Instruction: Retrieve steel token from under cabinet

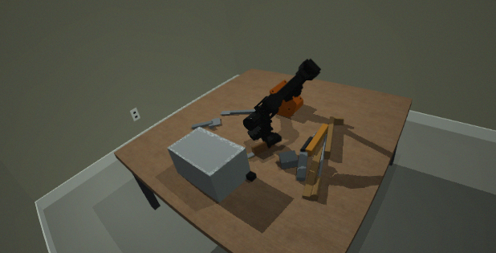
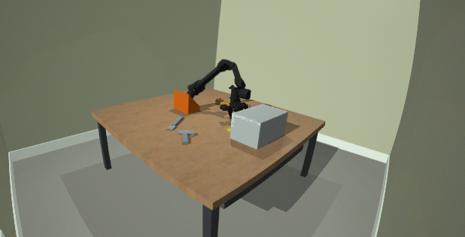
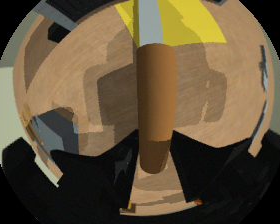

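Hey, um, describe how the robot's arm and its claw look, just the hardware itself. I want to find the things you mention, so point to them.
The arm [image 1: 290, 87] [image 2: 211, 77] is matte black, with slim links and chunky, blocky joints. The claw [image 1: 270, 145] [image 2: 230, 115] [image 3: 152, 132] is black too, with broad, angular fingers that taper inward. I can't make out markings or cables.

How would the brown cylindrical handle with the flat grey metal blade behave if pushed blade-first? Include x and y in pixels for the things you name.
The brown cylindrical handle [image 1: 260, 147] [image 3: 157, 95] looks rigid, so likely little flex. Its round sides might let it twist between the black gripper's fingers. The flat grey metal blade [image 3: 150, 22] should resist rolling once laid down.
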Motion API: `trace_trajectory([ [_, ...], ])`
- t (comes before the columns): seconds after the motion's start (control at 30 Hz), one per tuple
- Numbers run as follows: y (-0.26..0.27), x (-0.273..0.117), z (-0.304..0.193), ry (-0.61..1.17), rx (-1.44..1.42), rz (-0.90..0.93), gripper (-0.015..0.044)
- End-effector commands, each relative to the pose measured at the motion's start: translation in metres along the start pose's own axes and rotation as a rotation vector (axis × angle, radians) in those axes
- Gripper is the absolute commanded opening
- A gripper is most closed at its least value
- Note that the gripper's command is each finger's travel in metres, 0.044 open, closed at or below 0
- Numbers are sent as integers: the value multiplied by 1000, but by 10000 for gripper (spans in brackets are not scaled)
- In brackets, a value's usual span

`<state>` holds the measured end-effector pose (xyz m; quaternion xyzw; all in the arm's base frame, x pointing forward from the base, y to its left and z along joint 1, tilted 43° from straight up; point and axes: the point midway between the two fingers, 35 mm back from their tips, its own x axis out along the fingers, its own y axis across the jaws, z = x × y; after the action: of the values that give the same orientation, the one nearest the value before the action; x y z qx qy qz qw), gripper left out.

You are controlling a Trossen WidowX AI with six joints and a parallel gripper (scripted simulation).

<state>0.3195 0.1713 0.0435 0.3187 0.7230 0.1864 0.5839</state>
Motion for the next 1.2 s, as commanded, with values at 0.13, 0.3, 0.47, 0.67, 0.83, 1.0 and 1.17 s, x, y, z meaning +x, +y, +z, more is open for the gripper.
trace_trajectory([
  [0.13,-1,1,-10,2,5,-4,0],
  [0.3,0,1,-16,3,5,-4,0],
  [0.47,0,1,-23,3,5,-4,0],
  [0.67,1,1,-30,3,6,-4,0],
  [0.83,1,1,-36,3,6,-4,0],
  [1.0,1,1,-43,4,6,-4,0],
  [1.17,2,1,-49,4,6,-4,0],
])
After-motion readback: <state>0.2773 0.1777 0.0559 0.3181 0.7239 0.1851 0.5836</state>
